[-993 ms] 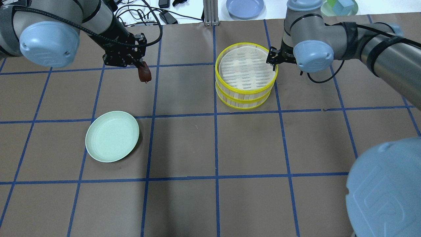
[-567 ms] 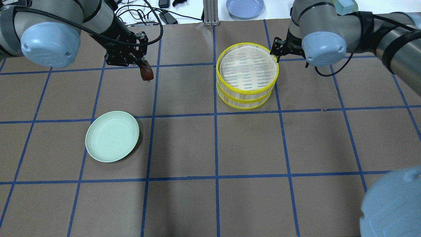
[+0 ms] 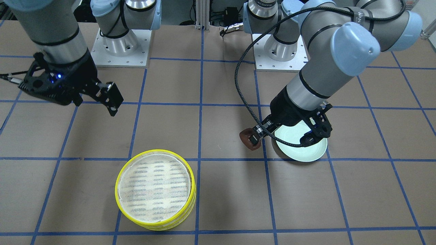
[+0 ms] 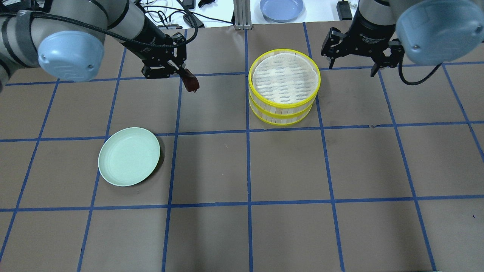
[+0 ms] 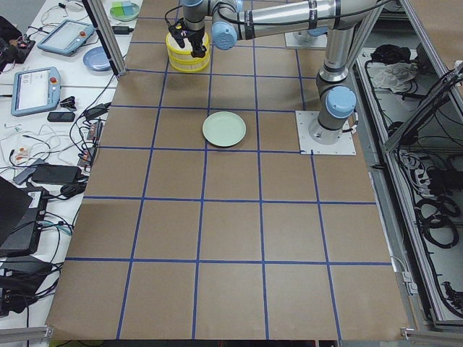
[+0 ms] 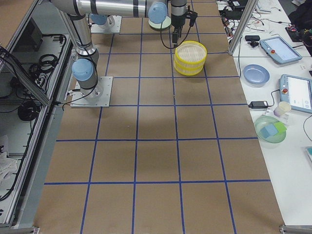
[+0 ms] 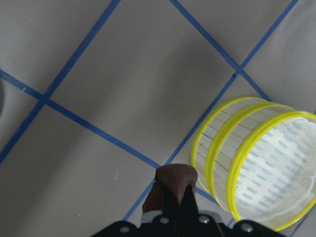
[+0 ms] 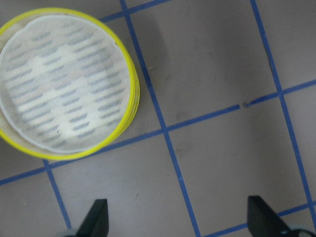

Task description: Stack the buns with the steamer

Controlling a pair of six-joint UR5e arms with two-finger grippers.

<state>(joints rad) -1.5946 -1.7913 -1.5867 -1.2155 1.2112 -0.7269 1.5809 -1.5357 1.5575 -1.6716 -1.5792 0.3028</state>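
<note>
Two steamer trays [image 4: 283,77] with yellow rims stand stacked at the table's back centre; the top mesh floor is empty. They also show in the front view [image 3: 155,190] and both wrist views [image 7: 256,168] [image 8: 66,84]. My left gripper [image 4: 188,78] is shut on the dark reddish-brown bun [image 4: 192,84] and holds it above the table, left of the stack. The bun shows at the fingertips in the left wrist view [image 7: 170,178] and in the front view [image 3: 248,139]. My right gripper [image 4: 353,66] is open and empty, to the right of the stack [image 8: 180,219]. The cream bun is not visible.
A pale green plate [image 4: 129,156] lies empty at the front left, partly under my left arm in the front view [image 3: 303,149]. A blue plate [image 4: 281,8], a metal post [image 4: 240,15] and cables lie past the table's back edge.
My left gripper has carried the brown bun to the right, toward the stack. My right gripper has drawn back from the top tray's rim, to the right, and stands open.
</note>
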